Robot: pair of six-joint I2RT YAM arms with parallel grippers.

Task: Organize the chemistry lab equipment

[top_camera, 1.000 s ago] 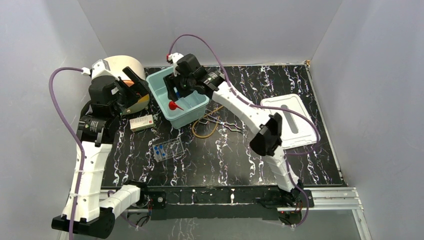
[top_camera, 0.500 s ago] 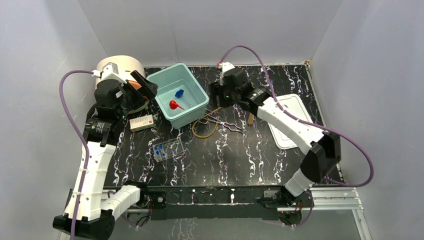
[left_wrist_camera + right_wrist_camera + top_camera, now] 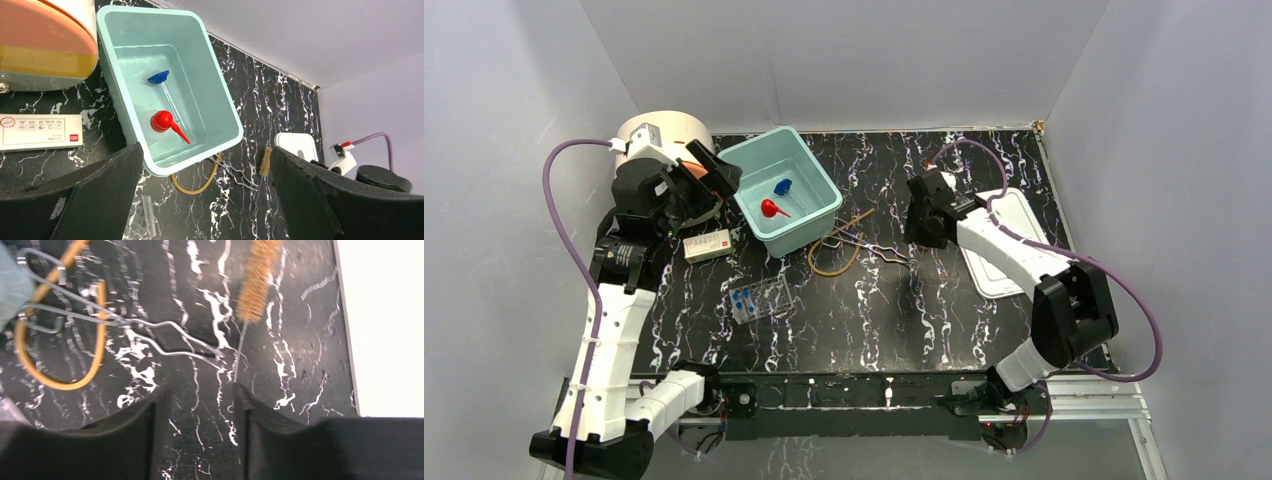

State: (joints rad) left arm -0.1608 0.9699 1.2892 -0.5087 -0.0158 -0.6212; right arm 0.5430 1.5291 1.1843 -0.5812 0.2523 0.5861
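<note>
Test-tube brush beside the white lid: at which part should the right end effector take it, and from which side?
Probably the bristle head, from straight above, closing across its width. It is the thickest part and lies clear. The wire handle is thin, flat on the table, and its end lies right beside the tips of the metal tongs.

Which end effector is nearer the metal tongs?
Right. The right end effector hovers just beside the metal tongs, at their tips; the left end effector is beyond the teal bin, by the drum.
</note>
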